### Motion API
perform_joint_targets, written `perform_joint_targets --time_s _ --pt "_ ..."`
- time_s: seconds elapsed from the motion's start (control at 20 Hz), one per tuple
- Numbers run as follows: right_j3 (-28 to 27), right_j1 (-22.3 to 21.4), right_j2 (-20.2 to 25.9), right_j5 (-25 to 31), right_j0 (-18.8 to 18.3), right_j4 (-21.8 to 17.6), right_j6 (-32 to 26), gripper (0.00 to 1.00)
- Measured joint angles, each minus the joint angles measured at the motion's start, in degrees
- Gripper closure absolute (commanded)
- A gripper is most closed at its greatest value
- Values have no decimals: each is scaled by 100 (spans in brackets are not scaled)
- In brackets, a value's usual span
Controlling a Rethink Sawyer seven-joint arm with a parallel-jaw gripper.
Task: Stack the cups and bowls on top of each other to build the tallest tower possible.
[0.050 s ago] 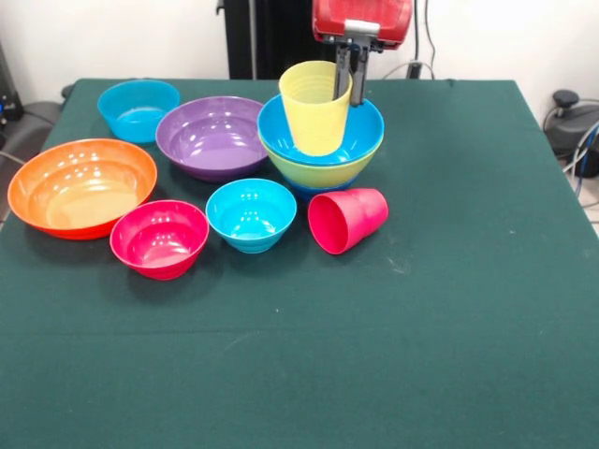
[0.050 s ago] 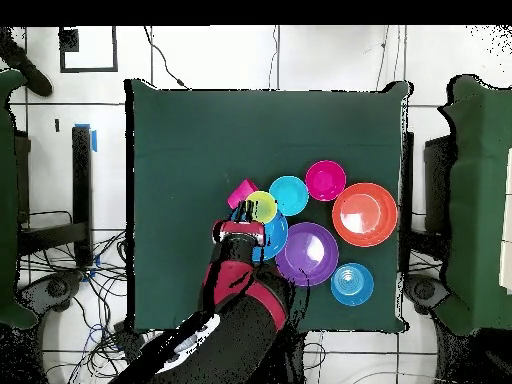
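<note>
The tower stands at the table's far middle. A lime green bowl holds a bright blue bowl, and a sliver of darker blue shows under the green one. The yellow cup hangs from my gripper above the blue bowl, leaning slightly. My gripper comes down at the cup's right rim, one finger inside and one outside, shut on the wall. In the overhead view, the gripper sits beside the yellow cup. The red-pink cup lies on its side in front of the tower.
Loose bowls spread left of the tower: cyan, pink-red, orange, purple and a blue one at the back. Bare green cloth covers the right half and the near side.
</note>
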Motion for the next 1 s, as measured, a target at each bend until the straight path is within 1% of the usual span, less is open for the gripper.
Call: perform_joint_targets --time_s 0.7,1.0 --pt "0 198 -88 0 58 137 0 100" --pt "2 204 -132 -43 65 157 0 100"
